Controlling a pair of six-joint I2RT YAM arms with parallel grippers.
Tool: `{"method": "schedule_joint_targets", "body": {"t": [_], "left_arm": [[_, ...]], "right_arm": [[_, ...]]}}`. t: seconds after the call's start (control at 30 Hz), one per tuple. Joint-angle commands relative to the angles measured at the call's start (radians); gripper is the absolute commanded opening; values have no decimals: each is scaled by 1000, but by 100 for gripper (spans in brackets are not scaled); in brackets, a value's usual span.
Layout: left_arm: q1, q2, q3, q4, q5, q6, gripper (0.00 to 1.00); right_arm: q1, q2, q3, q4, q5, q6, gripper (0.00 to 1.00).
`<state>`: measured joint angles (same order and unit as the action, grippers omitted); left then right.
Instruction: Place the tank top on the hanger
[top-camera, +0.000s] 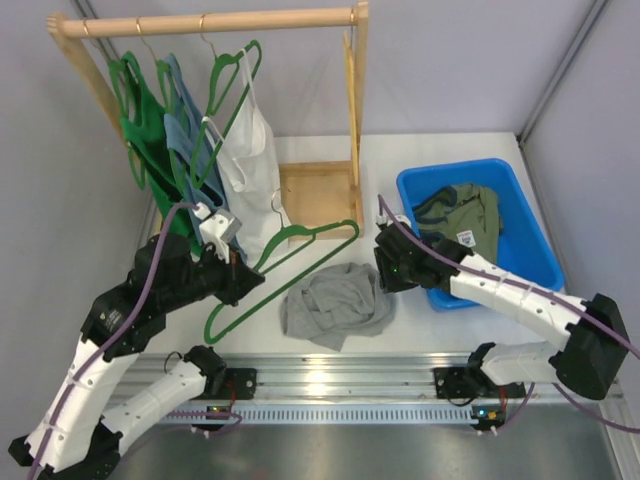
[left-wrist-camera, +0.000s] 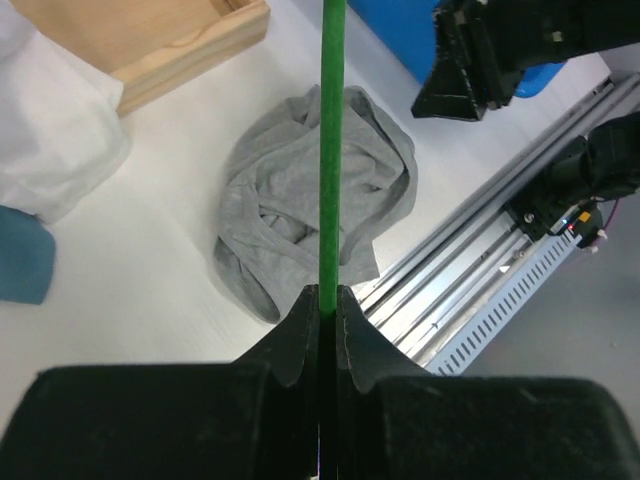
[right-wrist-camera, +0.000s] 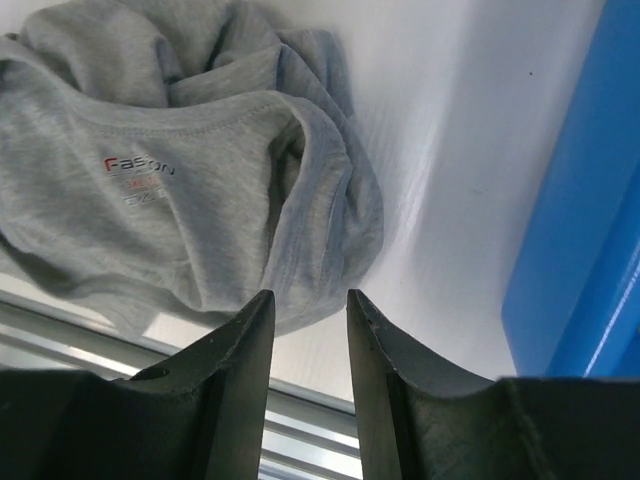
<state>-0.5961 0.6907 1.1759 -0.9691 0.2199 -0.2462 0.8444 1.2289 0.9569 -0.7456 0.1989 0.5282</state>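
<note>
Left end effector (left-wrist-camera: 328, 298) clamps hanger (left-wrist-camera: 331, 150) | long axis near-left to far-right

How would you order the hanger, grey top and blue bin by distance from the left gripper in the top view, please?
1. Green hanger, clamped in the left gripper.
2. Grey tank top, crumpled just to its right.
3. Blue bin, on the far right side.

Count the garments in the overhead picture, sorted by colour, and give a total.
Green top: 1
Blue top: 1
White tank top: 1
Grey tank top: 1
Olive-green garment: 1
Total: 5
</note>
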Motion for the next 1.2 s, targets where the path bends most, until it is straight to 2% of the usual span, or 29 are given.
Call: {"method": "schedule_joint_targets", "body": {"t": [0.0,0.33,0.7,0.8,0.9,1.0,1.17], "left_arm": [[2,-14,10,-19,78,-13,0],[2,-22,13,-69,76,4,0],[2,-22,56,-151,21,27,0],[2,-25,56,-152,30,30,0],[2,-23,38,-145,96,24,0],[2,-11,7,-134,163,19,0],[4,3,-38,-112,191,15,0]], "right_arm": [[8,69,36,74,48,19,36],[9,159,51,137,68,53,39],[13,236,63,155,82,70,37],[13,238,63,140,102,76,29],[13,230,71,121,115,78,11],[13,212,86,92,134,78,0],[21,155,117,43,157,79,0]]}}
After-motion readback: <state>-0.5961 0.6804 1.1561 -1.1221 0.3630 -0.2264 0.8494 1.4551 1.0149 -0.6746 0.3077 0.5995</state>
